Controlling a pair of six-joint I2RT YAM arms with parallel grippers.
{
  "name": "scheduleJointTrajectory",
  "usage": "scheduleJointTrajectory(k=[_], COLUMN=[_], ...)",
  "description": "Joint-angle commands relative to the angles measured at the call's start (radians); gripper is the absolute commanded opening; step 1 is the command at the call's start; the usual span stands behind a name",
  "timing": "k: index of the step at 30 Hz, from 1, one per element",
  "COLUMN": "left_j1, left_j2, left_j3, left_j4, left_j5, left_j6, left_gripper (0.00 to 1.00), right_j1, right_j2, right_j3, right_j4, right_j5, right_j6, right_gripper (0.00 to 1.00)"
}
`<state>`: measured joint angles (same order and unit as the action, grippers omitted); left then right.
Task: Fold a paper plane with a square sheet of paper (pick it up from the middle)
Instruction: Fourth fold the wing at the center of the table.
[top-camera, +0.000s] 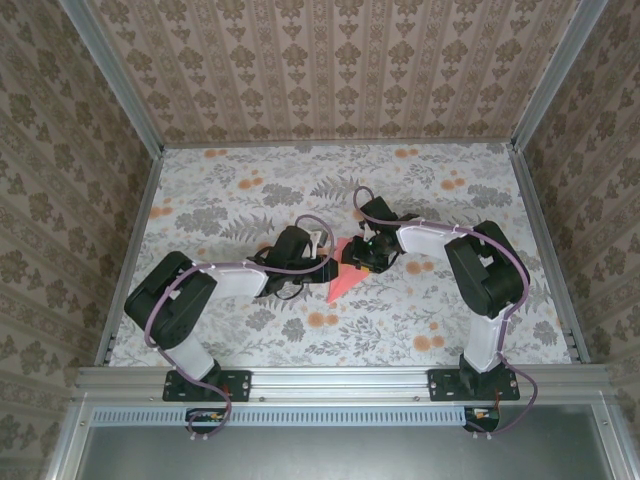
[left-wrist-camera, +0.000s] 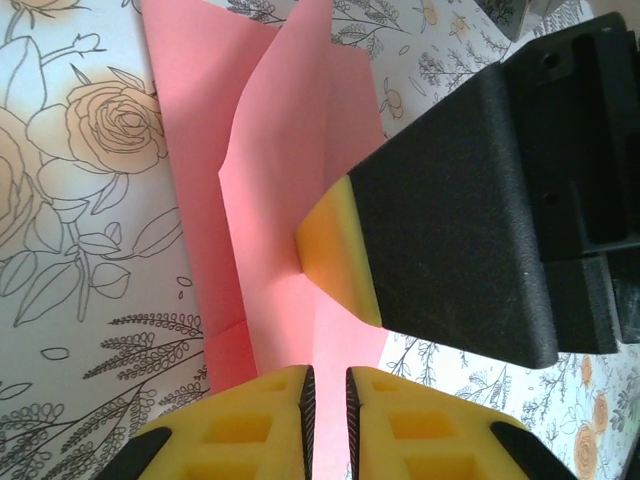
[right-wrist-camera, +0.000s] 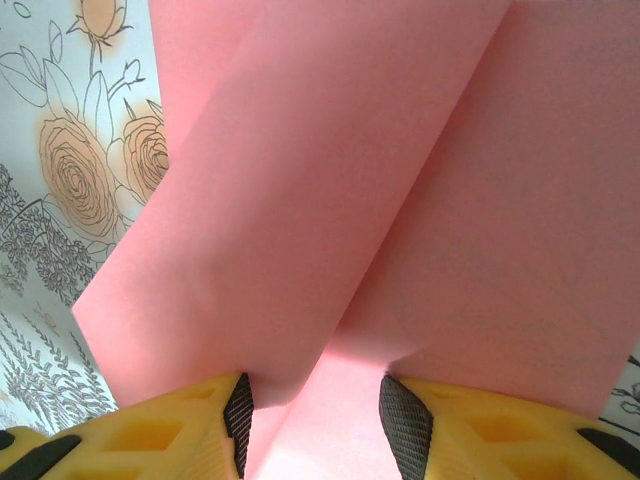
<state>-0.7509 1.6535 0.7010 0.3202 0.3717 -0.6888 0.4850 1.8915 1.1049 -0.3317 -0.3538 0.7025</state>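
The paper plane (top-camera: 338, 282) lay on the floral worktop (top-camera: 250, 190) as a narrow salmon-pink shape. Its sharp tip pointed toward the arm bases and its wider end pointed away from them.

The left end effector (top-camera: 326, 266) sat at the plane's left edge. In the left wrist view its two yellow fingers were all but closed, with a thin slit between the ribbed pads (left-wrist-camera: 305, 400). The left end effector (left-wrist-camera: 328, 390) hung over the plane's near edge. Whether it pinched any paper could not be told.

The right end effector (top-camera: 358, 258) sat on the plane's right side, near its wider end. In the left wrist view one of its black fingers came in from the right. That finger's yellow pad (left-wrist-camera: 335, 255) touched the pink paper at the foot of a flap that stood up from the layers under it.

In the right wrist view the right end effector (right-wrist-camera: 312, 412) was open, with its jaws well parted. The plane (right-wrist-camera: 400, 200) rose in front of it as two slanted panels meeting at a crease. A pale strip of paper ran down into the gap between the jaws, and the left pad lay against the edge of one panel.

In the left wrist view the plane (left-wrist-camera: 260, 150) showed overlapping folded layers, with printed roses on the worktop to its left.
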Motion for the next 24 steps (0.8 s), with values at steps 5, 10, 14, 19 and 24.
scheduleJointTrajectory(k=[5, 10, 14, 19, 24], left_j1=[0.003, 0.002, 0.003, 0.004, 0.005], left_j2=[0.02, 0.051, 0.065, 0.074, 0.078], left_j3=[0.026, 0.03, 0.032, 0.032, 0.032], left_j4=[0.042, 0.03, 0.024, 0.021, 0.02], left_j5=[0.055, 0.045, 0.035, 0.025, 0.021], left_j6=[-0.024, -0.02, -0.014, -0.007, -0.003], left_gripper=[0.19, 0.15, 0.11, 0.08, 0.08], right_j1=[0.0, 0.0, 0.0, 0.0, 0.0], right_j2=[0.124, 0.111, 0.093, 0.07, 0.059], right_j3=[-0.063, -0.073, -0.08, -0.095, -0.104], right_j4=[-0.114, -0.102, -0.097, -0.075, -0.074], right_j5=[0.164, 0.152, 0.146, 0.129, 0.141], right_j6=[0.001, 0.0, -0.002, 0.002, 0.015], right_gripper=[0.47, 0.48, 0.49, 0.52, 0.56])
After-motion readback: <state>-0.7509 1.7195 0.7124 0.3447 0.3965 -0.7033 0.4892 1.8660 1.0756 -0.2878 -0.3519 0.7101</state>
